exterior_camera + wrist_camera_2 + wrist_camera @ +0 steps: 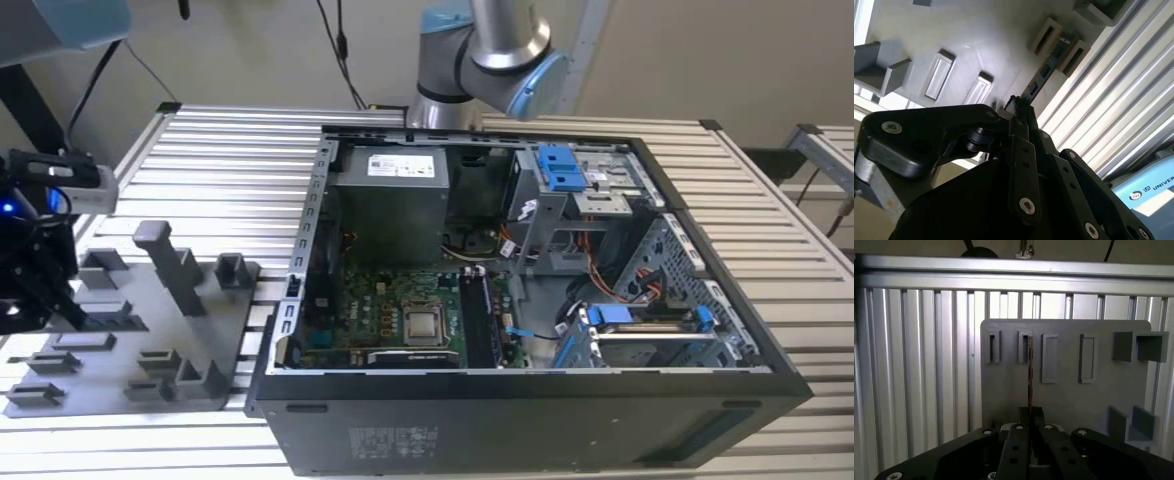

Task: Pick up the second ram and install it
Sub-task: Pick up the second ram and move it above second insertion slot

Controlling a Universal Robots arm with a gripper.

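The second ram [1029, 372] shows edge-on as a thin dark stick, its far end above the grey tray [1069, 400]. In the second wrist view the ram [1046, 70] runs from the fingers toward a pair of raised slot walls on the tray [954, 30]. My gripper [1030, 414] is shut on the stick's near end, one black finger on each side. In the exterior view the gripper [60, 315] hangs over the tray [134, 355] at that view's left.
An open computer case [534, 400] fills the middle of the slatted metal table [227, 150], with the green motherboard [387, 300], its silver chip [424, 325] and a grey power supply [387, 195] inside. Upright posts [171, 262] stand on the tray.
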